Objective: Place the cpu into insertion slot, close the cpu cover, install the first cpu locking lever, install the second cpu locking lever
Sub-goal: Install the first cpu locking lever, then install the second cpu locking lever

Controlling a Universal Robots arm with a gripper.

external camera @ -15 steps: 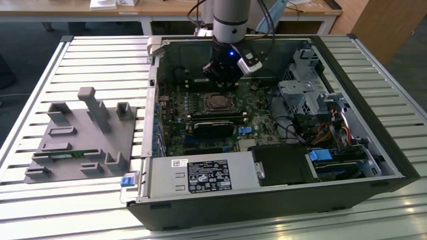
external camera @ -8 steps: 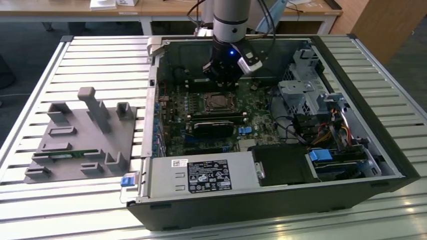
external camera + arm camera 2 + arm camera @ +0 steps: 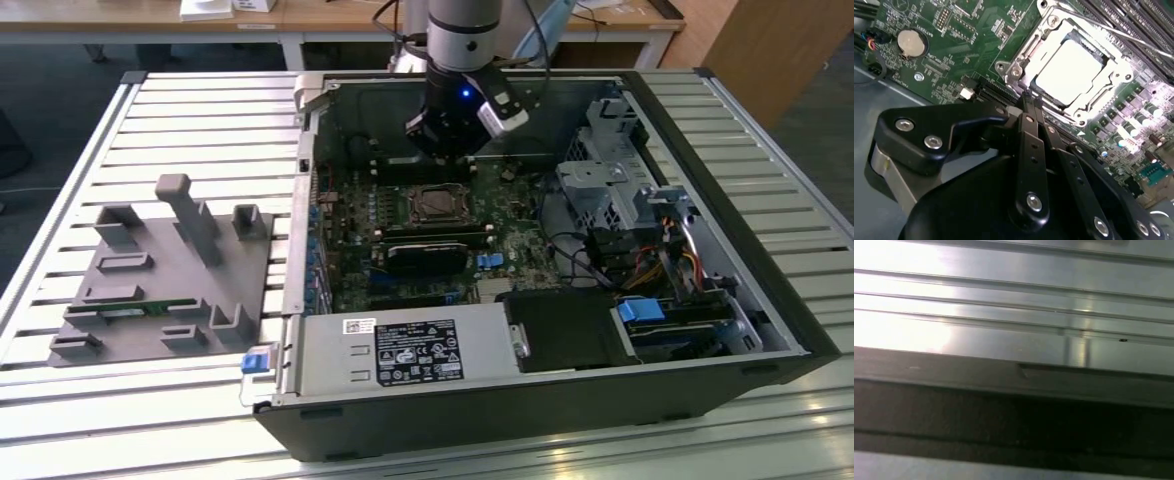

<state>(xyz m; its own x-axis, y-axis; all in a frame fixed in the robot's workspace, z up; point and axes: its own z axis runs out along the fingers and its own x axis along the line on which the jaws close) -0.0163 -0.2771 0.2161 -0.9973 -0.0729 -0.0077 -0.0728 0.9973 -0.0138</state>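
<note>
Item: chip (image 3: 1070,70), lying seated in the socket (image 3: 1019,67), frame plate (image 3: 1106,87) down around it. Gripper (image 3: 1029,100), fingers pressed together, empty, hovering beside the socket's edge; levers want slow, square pressing.

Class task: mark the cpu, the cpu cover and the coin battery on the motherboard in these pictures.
cpu (image 3: 1070,69): second wrist view, middle of its bright metal top.
cpu cover (image 3: 1117,76): second wrist view, the frame's side bar beside the chip.
coin battery (image 3: 910,42): second wrist view, centre of its round face.
</note>
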